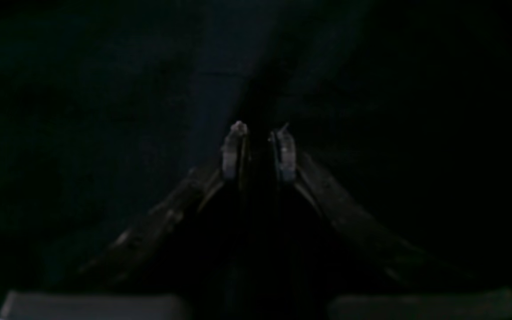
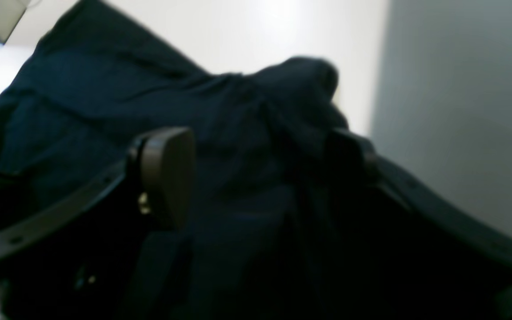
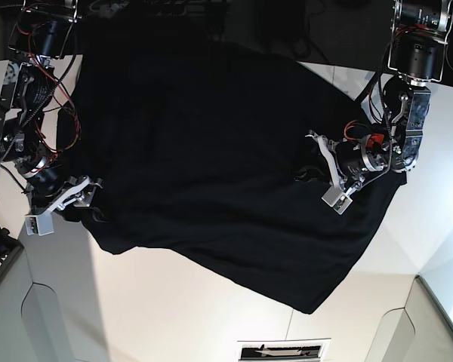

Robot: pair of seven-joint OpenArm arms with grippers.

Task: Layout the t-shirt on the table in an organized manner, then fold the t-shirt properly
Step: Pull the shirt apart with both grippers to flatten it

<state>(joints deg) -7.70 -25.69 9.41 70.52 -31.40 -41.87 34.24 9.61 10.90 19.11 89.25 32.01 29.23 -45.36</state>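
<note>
Item one, the large black cloth t-shirt (image 3: 211, 158): I see it spread plain side up across the broad flat white tabletop (image 3: 174, 309), its far edge running out of the base view at the top, so I cannot make out collar or sleeves there; no print shows in any view. Its near hem runs diagonally from beside the right arm to a pointed corner low and right of centre. Item two, the left gripper (image 3: 315, 162), on the base view's right: it is over the shirt's right-hand part, tips held above the cloth. The left wrist view is almost wholly black; I pick out only two pale fingertips (image 1: 234, 149) standing close together with a narrow dark slot between them, and I cannot tell whether cloth is pinched there or whether the jaws are fully closed. Item three, the right gripper (image 3: 87, 197), on the base view's left: it lies at the shirt's left edge. In the right wrist view its jaws stand wide apart, one rounded dark pad (image 2: 167, 173) clear and the opposite one blending into the dark fabric (image 2: 300, 89) behind it; nothing is clamped. That view is blurred, and the lower part is lost in shadow. Item four, open room: bare white table lies below the hem along the whole near side, and to the far right beyond the left arm.
</note>
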